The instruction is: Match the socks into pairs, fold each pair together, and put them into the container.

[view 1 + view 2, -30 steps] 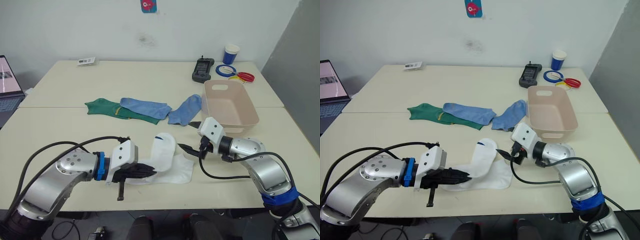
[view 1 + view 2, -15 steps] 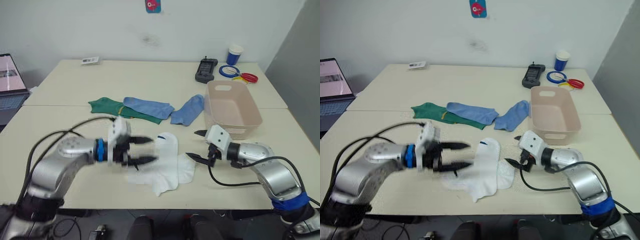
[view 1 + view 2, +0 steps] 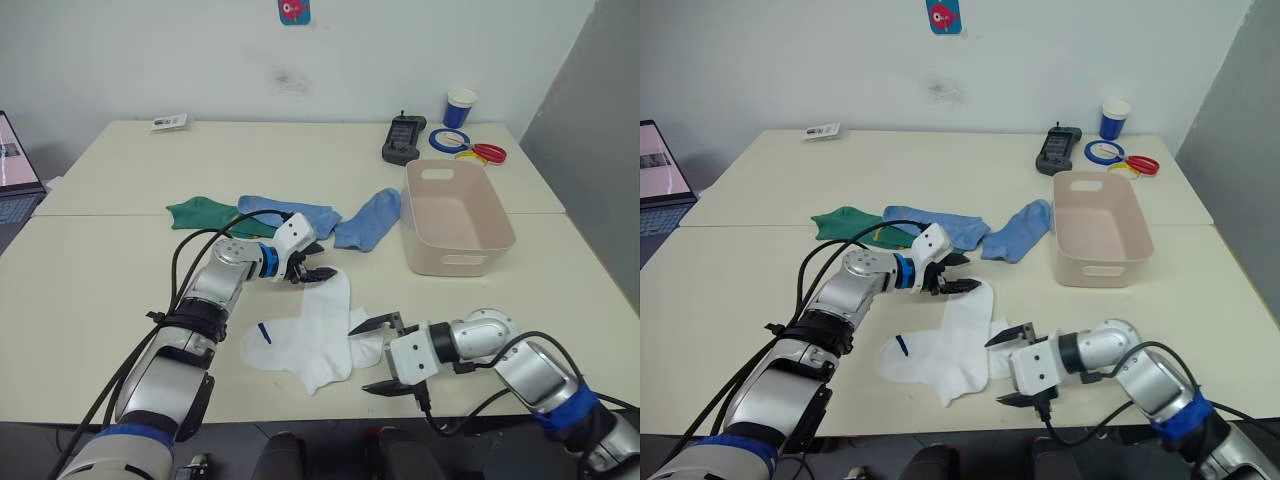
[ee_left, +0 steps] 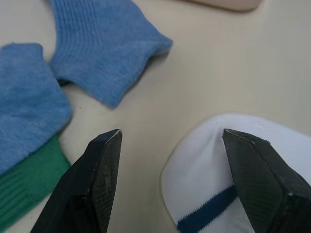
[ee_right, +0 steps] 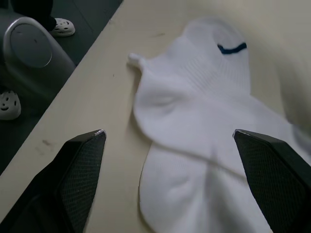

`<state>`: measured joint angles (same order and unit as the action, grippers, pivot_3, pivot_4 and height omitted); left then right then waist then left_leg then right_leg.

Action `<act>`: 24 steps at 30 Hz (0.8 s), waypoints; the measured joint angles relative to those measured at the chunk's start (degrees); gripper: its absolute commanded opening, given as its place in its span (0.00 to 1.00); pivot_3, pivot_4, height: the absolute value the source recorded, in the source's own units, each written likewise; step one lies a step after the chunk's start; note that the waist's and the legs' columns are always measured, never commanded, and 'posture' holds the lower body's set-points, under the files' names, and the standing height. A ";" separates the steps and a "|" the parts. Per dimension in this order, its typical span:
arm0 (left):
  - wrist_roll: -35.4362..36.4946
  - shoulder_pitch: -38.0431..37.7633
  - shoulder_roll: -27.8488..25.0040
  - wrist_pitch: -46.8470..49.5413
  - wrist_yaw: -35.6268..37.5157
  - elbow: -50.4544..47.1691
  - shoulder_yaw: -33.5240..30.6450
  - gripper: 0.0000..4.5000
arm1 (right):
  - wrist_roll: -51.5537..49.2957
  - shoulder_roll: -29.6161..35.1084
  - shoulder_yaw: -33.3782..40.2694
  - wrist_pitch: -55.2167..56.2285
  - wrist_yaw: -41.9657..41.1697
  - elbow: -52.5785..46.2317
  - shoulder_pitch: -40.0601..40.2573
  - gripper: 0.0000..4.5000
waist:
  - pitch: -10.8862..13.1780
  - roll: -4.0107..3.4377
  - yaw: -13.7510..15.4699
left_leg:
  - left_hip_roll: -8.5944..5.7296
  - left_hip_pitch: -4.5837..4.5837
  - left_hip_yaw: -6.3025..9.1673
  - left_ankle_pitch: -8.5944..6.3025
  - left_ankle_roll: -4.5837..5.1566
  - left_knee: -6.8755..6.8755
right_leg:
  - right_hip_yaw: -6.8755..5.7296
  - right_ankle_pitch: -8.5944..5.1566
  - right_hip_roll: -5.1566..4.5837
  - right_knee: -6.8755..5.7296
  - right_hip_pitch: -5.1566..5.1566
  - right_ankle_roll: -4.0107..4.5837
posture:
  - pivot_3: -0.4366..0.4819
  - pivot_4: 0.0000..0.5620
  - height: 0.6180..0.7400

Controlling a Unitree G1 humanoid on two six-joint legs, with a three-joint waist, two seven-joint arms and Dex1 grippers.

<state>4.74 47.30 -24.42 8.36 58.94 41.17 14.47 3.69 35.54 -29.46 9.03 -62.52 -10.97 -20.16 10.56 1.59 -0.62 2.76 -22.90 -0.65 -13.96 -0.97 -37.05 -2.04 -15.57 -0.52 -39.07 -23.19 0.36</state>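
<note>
- The left end effector (image 3: 315, 262) hangs with its fingers spread and empty, over the far tip of the upper white sock (image 3: 330, 320), the end that points toward the blue and green socks.
- The right end effector (image 3: 378, 354) is likewise released, fingers wide apart, at the near edge of the white pair, on the side toward the container (image 3: 456, 217).
- The white pair lies crossed and overlapped on the table (image 3: 100, 290), nearer the robot than the container and off to its left; the lower white sock (image 3: 272, 346) pokes out on the far side from the container.
- The step in hand looks like folding this pair. It would go best if each end effector pinches both layers at once, at opposite ends, so the socks stay stacked when lifted.
- A shallow pinch may take the top layer alone and pull the pair apart.
- Count: two white socks; two light blue, one (image 3: 288, 213) draped on the dark green sock (image 3: 203, 214), the other (image 3: 366, 219) just left of the container; green shows as one patch, so I cannot tell if there are two.
- One container, nothing in it.
</note>
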 measured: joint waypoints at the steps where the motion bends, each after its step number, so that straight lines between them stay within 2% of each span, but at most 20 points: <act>1: -0.44 0.00 0.00 -0.04 0.60 0.24 0.01 0.67 | 0.60 -0.48 -0.72 0.82 -0.04 0.29 -0.11 1.00 | 0.00 0.00 0.07 | 0.00 -0.02 0.00 0.04 -0.06 0.00 | 0.00 0.00 0.00 0.00 0.00 0.00 | 0.48 0.27 1.00; 2: -0.75 0.08 0.00 -0.11 0.99 0.24 0.02 0.63 | 1.33 -0.85 -1.51 1.60 -0.10 0.58 -0.16 1.00 | 0.00 0.00 0.18 | 0.00 -0.02 -0.01 0.08 -0.14 -0.01 | 0.00 0.00 -0.02 0.01 0.00 0.00 | 0.48 0.27 1.00; 5: -1.44 0.23 0.01 -0.42 2.09 0.24 0.02 0.40 | 2.57 -2.78 -3.14 3.44 0.10 1.89 -0.22 0.86 | 0.00 0.00 0.31 | -0.03 -0.01 -0.07 0.13 -0.23 -0.02 | 0.03 0.01 -0.09 0.01 0.01 0.01 | 0.48 0.27 1.00; 10: -2.21 0.23 0.19 -1.18 1.77 0.31 -0.14 0.04 | 3.59 -3.91 -3.10 5.05 0.42 3.10 -1.42 0.47 | 0.00 0.00 0.33 | -0.03 -0.01 -0.05 0.15 -0.26 -0.02 | 0.01 0.01 -0.10 0.00 0.02 0.01 | 0.48 0.27 1.00; 11: -2.24 0.23 0.26 -1.18 1.78 0.31 -0.15 0.00 | 3.57 -4.05 -3.02 5.18 0.44 3.34 -1.70 0.39 | 0.00 0.00 0.34 | -0.03 -0.01 -0.04 0.15 -0.27 -0.02 | 0.01 0.01 -0.11 0.00 0.02 0.02 | 0.48 0.27 1.00; 15: -2.44 0.22 0.43 -1.24 1.74 0.32 -0.28 0.00 | 2.93 -4.34 -2.71 5.19 0.33 3.57 -1.73 0.06 | 0.00 0.00 0.42 | -0.03 -0.01 -0.05 0.16 -0.29 -0.01 | 0.02 0.02 -0.11 0.00 0.02 0.04 | 0.48 0.27 1.00; 16: -2.48 0.21 0.43 -1.24 1.76 0.31 -0.29 0.00 | 2.79 -4.34 -2.63 5.19 0.27 3.57 -1.73 0.01 | 0.00 0.00 0.42 | -0.03 -0.01 -0.05 0.17 -0.29 -0.01 | 0.01 0.02 -0.11 0.00 0.02 0.03 | 0.48 0.27 1.00; 24: -2.50 -0.73 0.42 -1.34 1.51 0.11 -1.42 0.00 | 1.68 -3.56 -1.70 4.26 -0.91 3.50 -1.72 0.01 | -0.01 0.00 0.39 | -0.03 0.00 -0.04 0.16 -0.28 -0.02 | 0.02 0.03 -0.11 -0.01 0.03 0.06 | 0.48 0.27 1.00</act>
<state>2.25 46.57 -24.00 7.02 60.45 41.28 13.06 5.36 31.98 -31.17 13.29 -63.42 -7.47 -21.88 10.56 1.59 -0.23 2.73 -22.89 -0.69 -13.80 -1.24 -37.07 -2.02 -15.54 -0.63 -39.08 -23.16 0.42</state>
